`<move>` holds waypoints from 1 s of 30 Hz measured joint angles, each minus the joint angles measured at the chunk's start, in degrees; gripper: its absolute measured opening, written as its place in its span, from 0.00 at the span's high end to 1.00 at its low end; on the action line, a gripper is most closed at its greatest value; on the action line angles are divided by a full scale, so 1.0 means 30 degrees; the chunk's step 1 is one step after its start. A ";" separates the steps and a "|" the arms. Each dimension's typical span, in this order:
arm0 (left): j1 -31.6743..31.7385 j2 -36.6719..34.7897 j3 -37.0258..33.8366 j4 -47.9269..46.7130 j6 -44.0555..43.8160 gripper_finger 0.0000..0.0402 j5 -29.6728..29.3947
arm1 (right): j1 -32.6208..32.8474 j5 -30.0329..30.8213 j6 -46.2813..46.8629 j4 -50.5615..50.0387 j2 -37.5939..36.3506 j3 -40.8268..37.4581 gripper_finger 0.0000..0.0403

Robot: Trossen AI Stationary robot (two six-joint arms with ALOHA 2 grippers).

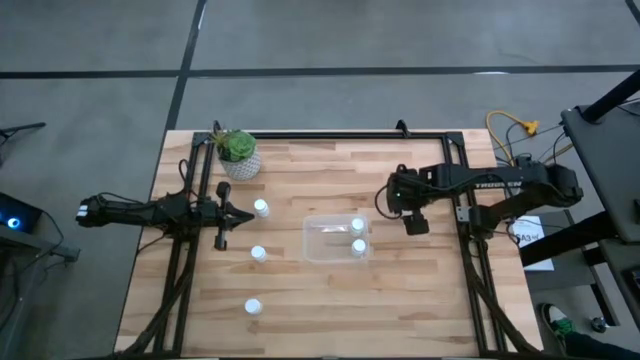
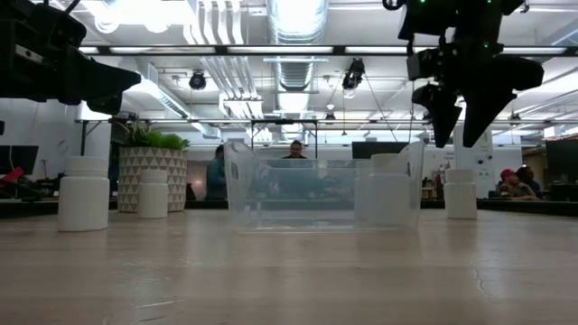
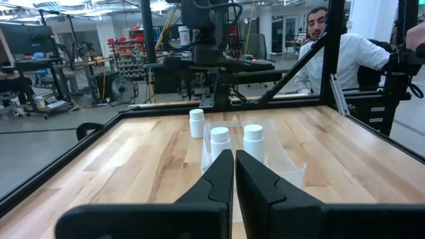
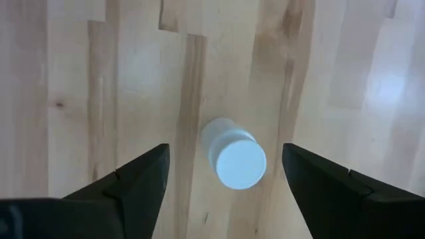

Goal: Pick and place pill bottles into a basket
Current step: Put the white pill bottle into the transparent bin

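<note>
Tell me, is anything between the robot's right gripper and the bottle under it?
No. In the right wrist view the open right gripper hangs over one pill bottle, with only air between them and bare table around it.

You've got a white pot with a green plant [image 1: 239, 154] on the wooden bench [image 1: 330, 290], at its far left corner. Yellow cable [image 1: 512, 128] sits off the far right corner. People [image 2: 516, 184] sit in the room behind; one in a white shirt [image 3: 352, 53] is near the frame.
</note>
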 joint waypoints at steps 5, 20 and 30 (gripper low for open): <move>0.0002 0.0000 0.0000 -0.0006 -0.0001 1.00 -0.0004 | -0.0557 -0.0422 -0.0281 0.0072 0.0000 -0.0129 0.32; 0.0007 0.0000 0.0000 0.0001 0.0000 1.00 -0.0006 | -0.1894 -0.0617 -0.1098 0.2083 0.0022 -0.2549 0.33; 0.0006 0.0000 0.0000 0.0000 0.0006 1.00 -0.0001 | -0.2340 -0.0975 -0.1451 0.2702 0.0022 -0.2783 0.36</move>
